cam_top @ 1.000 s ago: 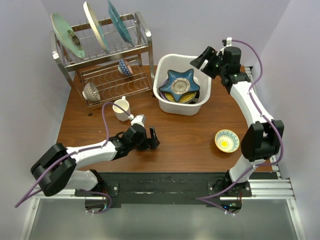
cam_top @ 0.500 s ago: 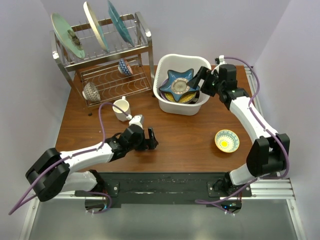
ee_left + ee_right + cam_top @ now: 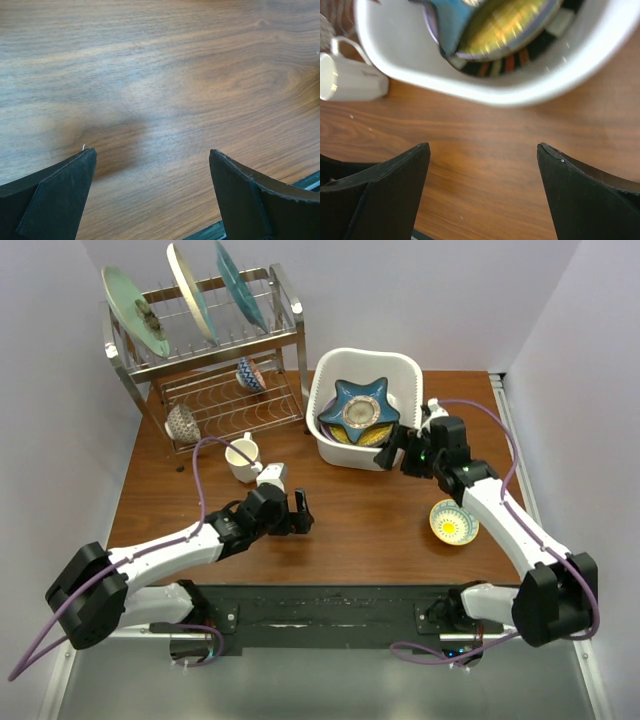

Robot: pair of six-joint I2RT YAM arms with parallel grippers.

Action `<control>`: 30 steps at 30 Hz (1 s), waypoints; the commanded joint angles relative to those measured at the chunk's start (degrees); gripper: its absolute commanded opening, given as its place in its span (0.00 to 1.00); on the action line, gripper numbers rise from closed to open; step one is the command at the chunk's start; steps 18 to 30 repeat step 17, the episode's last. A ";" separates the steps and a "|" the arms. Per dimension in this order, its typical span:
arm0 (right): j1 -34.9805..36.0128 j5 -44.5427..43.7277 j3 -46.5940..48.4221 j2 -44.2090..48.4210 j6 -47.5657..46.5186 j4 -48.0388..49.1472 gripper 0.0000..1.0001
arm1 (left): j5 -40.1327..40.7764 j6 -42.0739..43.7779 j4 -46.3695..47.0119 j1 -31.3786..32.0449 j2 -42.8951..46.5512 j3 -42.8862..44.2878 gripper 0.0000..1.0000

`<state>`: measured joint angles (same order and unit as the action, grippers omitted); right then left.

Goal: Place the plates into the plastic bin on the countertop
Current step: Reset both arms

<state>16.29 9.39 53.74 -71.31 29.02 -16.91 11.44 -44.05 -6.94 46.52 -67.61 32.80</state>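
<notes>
The white plastic bin point(image 3: 405, 375) stands at the back middle of the table and holds a stack of plates, with the blue star-shaped plate point(image 3: 360, 403) on top. In the right wrist view the bin point(image 3: 420, 65) holds the blue plate point(image 3: 445, 25) over an amber plate point(image 3: 505, 30). My right gripper point(image 3: 392, 452) is open and empty, just in front of the bin's near right corner. My left gripper point(image 3: 303, 512) is open and empty over bare wood point(image 3: 160, 100) at the front left.
A steel dish rack point(image 3: 215, 360) with three upright plates and two bowls stands at the back left. A white mug point(image 3: 243, 457) sits in front of it and shows in the right wrist view point(image 3: 350, 77). A small yellow-centred bowl point(image 3: 453, 521) lies at the right.
My right arm has swung down from behind the bin's right side to in front of its near right corner, empty. My left arm has shifted slightly.
</notes>
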 commanded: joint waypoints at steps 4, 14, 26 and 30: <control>0.23 -3.76 -11.52 7.40 -0.10 1.26 0.95 | 3.76 1.16 -0.97 -0.29 1.34 3.41 1.00; 0.23 -10.08 -22.71 10.22 1.48 3.63 0.96 | 7.37 2.12 -1.16 -0.20 6.42 1.84 1.00; 0.23 -12.81 -23.85 11.10 1.31 5.13 0.99 | 9.29 3.88 0.87 -0.20 11.08 0.08 1.00; 0.23 -12.81 -23.85 11.10 1.31 5.13 0.99 | 9.29 3.88 0.87 -0.20 11.08 0.08 1.00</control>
